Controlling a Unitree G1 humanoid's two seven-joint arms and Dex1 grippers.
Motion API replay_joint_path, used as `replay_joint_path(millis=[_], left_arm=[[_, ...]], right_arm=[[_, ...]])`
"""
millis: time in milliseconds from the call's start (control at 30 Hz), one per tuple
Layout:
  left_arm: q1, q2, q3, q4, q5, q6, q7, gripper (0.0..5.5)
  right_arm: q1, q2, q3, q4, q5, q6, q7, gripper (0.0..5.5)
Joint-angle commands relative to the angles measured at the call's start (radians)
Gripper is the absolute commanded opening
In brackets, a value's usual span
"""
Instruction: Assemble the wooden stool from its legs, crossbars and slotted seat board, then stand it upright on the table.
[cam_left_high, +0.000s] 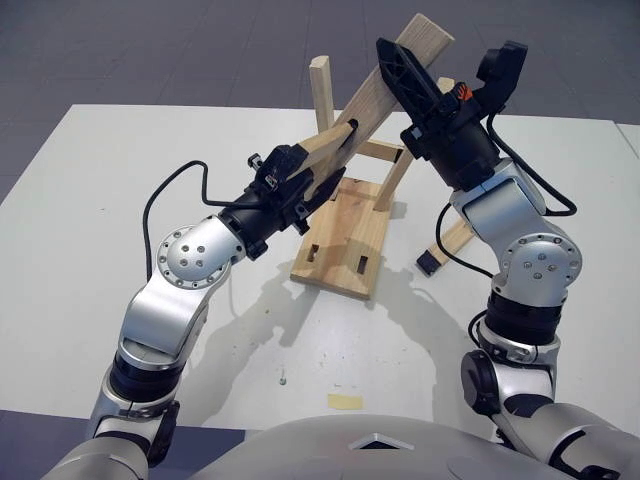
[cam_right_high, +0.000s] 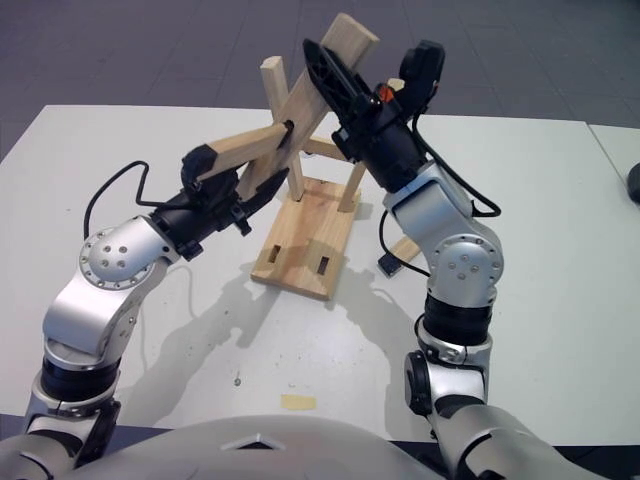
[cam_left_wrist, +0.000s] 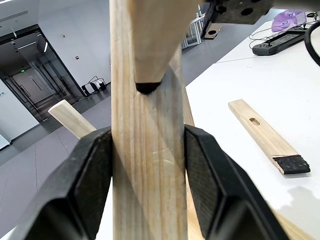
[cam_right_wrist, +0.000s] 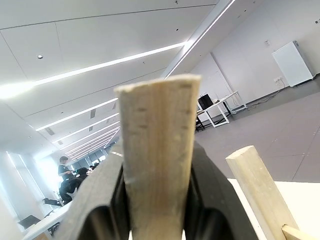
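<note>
The slotted seat board (cam_left_high: 335, 250) lies flat on the white table. Two legs stand in it, one upright (cam_left_high: 321, 90) and one leaning (cam_left_high: 397, 182), joined by a crossbar (cam_left_high: 381, 151). Above them my right gripper (cam_left_high: 402, 62) is shut on a third leg (cam_left_high: 425, 40), held tilted over the board; the same leg (cam_right_wrist: 157, 160) sits between its fingers (cam_right_wrist: 95, 205). My left gripper (cam_left_high: 316, 174) is shut on the lower end of the tilted leg, with a crossbar in its slot. In the left wrist view its fingers (cam_left_wrist: 92, 185) clamp that leg (cam_left_wrist: 145, 175).
A loose leg (cam_left_high: 455, 238) with a black foot pad (cam_left_high: 430, 263) lies on the table right of the board, also seen as the slotted leg (cam_left_wrist: 262, 132). A yellow tape scrap (cam_left_high: 345, 401) and a small screw (cam_left_high: 283, 379) lie near the front edge.
</note>
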Motion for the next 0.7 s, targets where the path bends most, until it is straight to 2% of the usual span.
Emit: replay_joint_path(millis=[33, 200, 700], left_arm=[[0.003, -0.008, 0.007, 0.006, 0.021, -0.004, 0.013, 2.06], [0.0, -0.018, 0.014, 0.007, 0.013, 0.003, 0.012, 2.06], [0.021, -0.01, 0.023, -0.002, -0.023, 0.053, -0.032, 2.06]], right_arm=[[0.035, -0.001, 0.018, -0.013, -0.027, 0.012, -0.01, 1.04], [0.071, -0.015, 0.06, -0.033, -0.078, 0.016, 0.025, 1.03], [0.133, 0.01, 0.053, -0.02, -0.071, 0.034, 0.008, 1.02]])
